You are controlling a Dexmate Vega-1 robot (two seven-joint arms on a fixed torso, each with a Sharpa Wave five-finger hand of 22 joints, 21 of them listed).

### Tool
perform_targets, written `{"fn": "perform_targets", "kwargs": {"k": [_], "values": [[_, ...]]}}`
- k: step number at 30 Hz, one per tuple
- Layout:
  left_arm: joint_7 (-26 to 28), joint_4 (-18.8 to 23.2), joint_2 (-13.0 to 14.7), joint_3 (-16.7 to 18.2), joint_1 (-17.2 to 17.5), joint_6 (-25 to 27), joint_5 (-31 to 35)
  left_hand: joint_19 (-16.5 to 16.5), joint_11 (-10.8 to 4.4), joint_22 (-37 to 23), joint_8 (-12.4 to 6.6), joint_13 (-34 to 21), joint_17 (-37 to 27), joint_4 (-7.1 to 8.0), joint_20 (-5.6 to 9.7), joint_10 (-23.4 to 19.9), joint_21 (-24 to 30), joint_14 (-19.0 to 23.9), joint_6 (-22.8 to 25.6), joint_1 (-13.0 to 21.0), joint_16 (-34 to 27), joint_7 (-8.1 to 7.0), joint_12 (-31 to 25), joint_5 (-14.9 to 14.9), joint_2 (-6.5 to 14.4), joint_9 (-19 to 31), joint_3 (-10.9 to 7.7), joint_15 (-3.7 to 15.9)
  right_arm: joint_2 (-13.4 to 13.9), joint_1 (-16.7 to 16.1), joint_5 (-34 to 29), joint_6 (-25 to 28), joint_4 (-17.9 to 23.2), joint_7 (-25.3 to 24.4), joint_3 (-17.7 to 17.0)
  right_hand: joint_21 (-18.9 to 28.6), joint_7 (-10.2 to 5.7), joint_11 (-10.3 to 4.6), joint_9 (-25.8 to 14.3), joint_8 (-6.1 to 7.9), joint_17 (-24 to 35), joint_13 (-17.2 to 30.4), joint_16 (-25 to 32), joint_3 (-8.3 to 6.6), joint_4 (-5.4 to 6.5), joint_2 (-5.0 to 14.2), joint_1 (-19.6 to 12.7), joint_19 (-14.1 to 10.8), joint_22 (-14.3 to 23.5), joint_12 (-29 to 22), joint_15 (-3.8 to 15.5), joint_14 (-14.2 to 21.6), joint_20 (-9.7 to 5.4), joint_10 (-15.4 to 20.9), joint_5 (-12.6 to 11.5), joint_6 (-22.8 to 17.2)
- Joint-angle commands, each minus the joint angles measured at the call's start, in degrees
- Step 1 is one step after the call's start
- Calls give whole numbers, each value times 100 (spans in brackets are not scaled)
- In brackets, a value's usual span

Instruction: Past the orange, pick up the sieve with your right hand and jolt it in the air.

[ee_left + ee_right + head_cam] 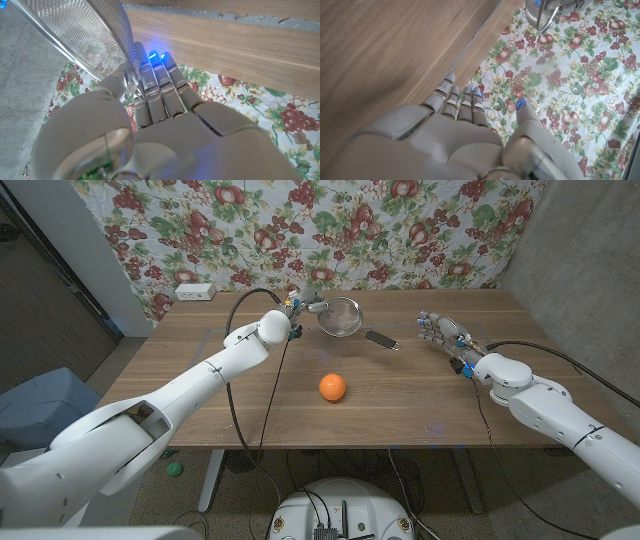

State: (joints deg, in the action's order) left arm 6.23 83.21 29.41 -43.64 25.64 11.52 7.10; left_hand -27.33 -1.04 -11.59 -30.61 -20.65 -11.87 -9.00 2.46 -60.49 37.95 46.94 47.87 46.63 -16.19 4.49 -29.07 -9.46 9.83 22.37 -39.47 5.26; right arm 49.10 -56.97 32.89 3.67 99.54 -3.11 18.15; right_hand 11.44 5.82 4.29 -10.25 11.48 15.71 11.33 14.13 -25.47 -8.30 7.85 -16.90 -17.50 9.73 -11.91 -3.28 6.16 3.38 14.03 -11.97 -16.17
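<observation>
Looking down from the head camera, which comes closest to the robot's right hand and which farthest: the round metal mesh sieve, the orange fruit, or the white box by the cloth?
From the right hand:
1. Round metal mesh sieve, its black handle pointing toward that hand, held up by the left hand.
2. Orange fruit, mid-table, nearer the front edge.
3. White box, far back corner on the left side.

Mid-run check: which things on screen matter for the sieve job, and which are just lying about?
Job: sieve, held up by the left hand; orange on the table; right hand, holding nothing.

Lying about: white box at the far left corner; fruit-print cloth behind.
</observation>
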Motion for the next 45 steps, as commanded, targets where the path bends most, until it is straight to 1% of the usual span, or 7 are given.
{"fn": "perform_targets", "kwargs": {"k": [1, 8, 17, 25, 36, 45], "values": [[84, 23, 2, 10, -5, -72, 138, 29, -861, -15, -58, -41, -29, 161, 38, -810, 44, 32, -14, 148, 5, -2, -41, -26, 146, 213, -154, 736, 389, 119, -118, 565, 414, 91, 86, 37, 17, 1, -34, -3, 11, 25, 34, 6, -22, -8, -61, -91, 29, -32, 15, 64, 6, 43, -32, -42], [67, -2, -19, -4, -50, -53, 198, 40, -871, -14, -90, -78, -36, 163, 31, -809, 65, 29, -23, 150, 16, -12, -53, -26, 142, 251, -148, 732, 528, 199, -201, 773, 606, 165, 152, 35, 22, 8, -35, -1, 11, 27, 39, 8, -31, -19, -72, -100, 29, -29, -1, 80, 17, 52, -33, -56], [27, -14, -49, -47, -132, 6, 290, 49, -865, -13, -128, -118, -43, 160, 30, -809, 89, 26, -27, 154, 27, -15, -64, -26, 136, 293, -141, 734, 714, 380, -345, 1095, 843, 316, 277, 31, 21, 7, -36, -5, 11, 28, 38, 11, -37, -27, -80, -102, 29, -25, 5, 83, 17, 55, -34, -58], [-16, 4, -77, -87, -193, 113, 356, 69, -866, -11, -165, -159, -50, 158, 34, -812, 111, 19, -32, 159, 39, -17, -75, -28, 138, 332, -137, 734, 851, 370, -475, 1207, 1066, 306, 294, 30, 12, 2, -37, -16, 11, 29, 36, 12, -41, -33, -88, -108, 29, -20, 5, 82, 23, 52, -35, -34], [-33, 21, -107, -126, -246, 134, 422, 89, -869, -8, -185, -179, -58, 158, 43, -817, 139, 16, -35, 161, 51, -19, -70, -28, 134, 336, -128, 733, 1006, 499, -668, 1536, 1314, 379, 406, 25, 5, -3, -37, -16, 9, 30, 32, 13, -53, -44, -104, -106, 29, -15, -3, 78, 26, 52, -37, -37], [27, 60, -114, -108, -230, 35, 445, 97, -873, -5, -199, -181, -62, 158, 43, -829, 163, 20, -29, 161, 58, -21, -61, -29, 133, 332, -125, 732, 1104, 647, -746, 1705, 1441, 597, 489, 21, 1, -9, -38, -21, 5, 31, 31, 12, -69, -61, -126, -107, 29, -8, -10, 88, 33, 46, -40, -28]]}}
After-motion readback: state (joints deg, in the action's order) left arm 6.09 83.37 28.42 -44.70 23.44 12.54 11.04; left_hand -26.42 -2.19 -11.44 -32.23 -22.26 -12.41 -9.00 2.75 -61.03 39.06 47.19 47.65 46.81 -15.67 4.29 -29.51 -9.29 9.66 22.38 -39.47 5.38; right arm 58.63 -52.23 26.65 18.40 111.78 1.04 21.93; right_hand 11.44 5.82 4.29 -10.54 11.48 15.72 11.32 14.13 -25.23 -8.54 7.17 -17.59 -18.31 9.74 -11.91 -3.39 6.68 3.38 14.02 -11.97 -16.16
